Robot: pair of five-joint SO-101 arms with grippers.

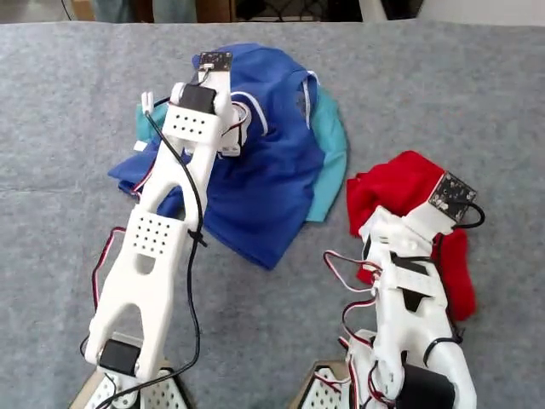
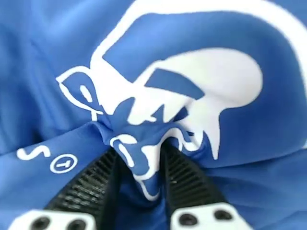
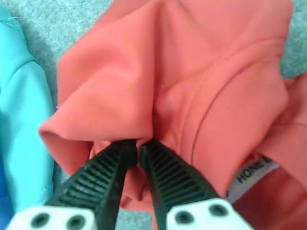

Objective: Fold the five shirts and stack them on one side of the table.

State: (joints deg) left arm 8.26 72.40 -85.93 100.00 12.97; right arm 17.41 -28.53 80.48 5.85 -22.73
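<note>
A blue shirt (image 1: 264,170) with a white print lies crumpled at the table's middle back, over a teal shirt (image 1: 328,145) that sticks out at its right edge. My left gripper (image 2: 139,160) is shut on a pinched fold of the blue shirt (image 2: 192,72); in the high view the left gripper (image 1: 223,128) sits on the shirt's left part. A red shirt (image 1: 409,192) lies bunched at the right. My right gripper (image 3: 139,151) is shut on a fold of the red shirt (image 3: 201,86), with the teal shirt (image 3: 24,120) beside it.
The table is covered by a grey cloth (image 1: 77,102). Both arm bases stand at the front edge, with loose cables (image 1: 345,273) near the right arm. Bare cloth stretches along the left side and the far right.
</note>
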